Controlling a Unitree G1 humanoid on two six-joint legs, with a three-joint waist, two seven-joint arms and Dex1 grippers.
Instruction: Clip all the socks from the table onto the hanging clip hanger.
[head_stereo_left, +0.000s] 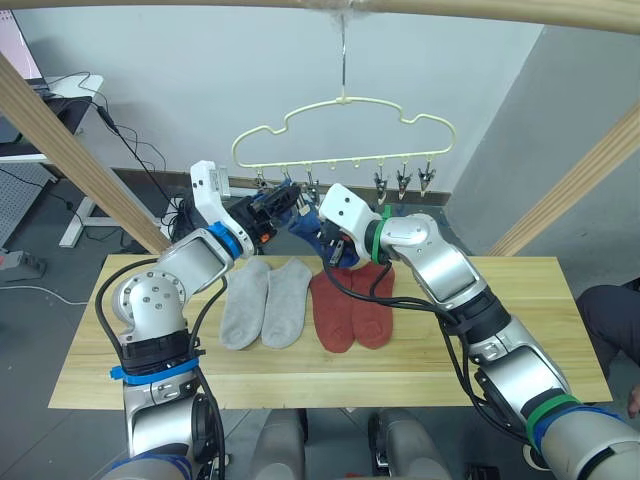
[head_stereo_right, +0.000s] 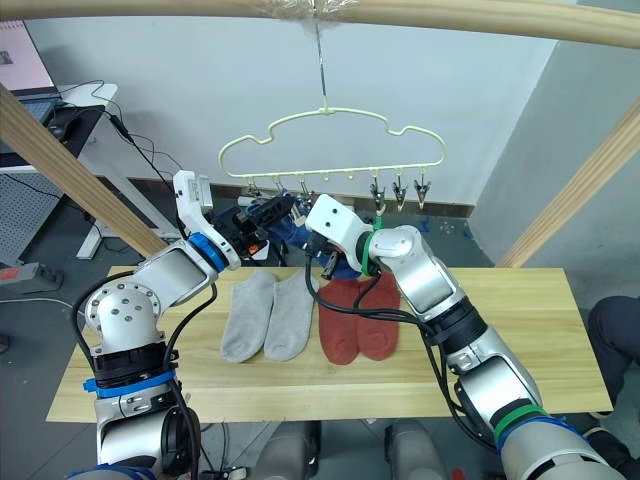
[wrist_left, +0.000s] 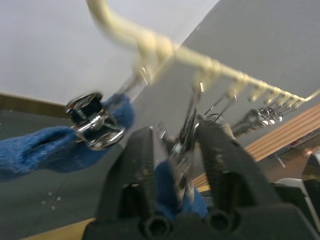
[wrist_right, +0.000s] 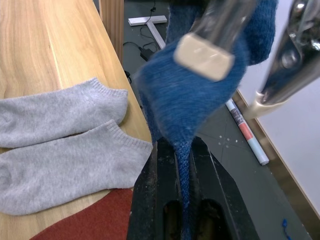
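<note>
From the head, you see both hands raised under the clip hanger (head_stereo_left: 343, 128); two grey socks (head_stereo_left: 266, 301) and two red socks (head_stereo_left: 351, 307) lie on the desk (head_stereo_left: 520, 330). In your left wrist view, the left hand (wrist_left: 176, 145) opens around a metal clip (wrist_left: 184, 135); one blue sock (wrist_left: 55, 150) hangs clipped beside it. In your right wrist view, the right hand (wrist_right: 182, 155) grips a second blue sock (wrist_right: 200, 95).

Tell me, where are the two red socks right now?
The red socks lie flat, side by side, on the wooden table, just right of the grey socks and below the right tool.
</note>
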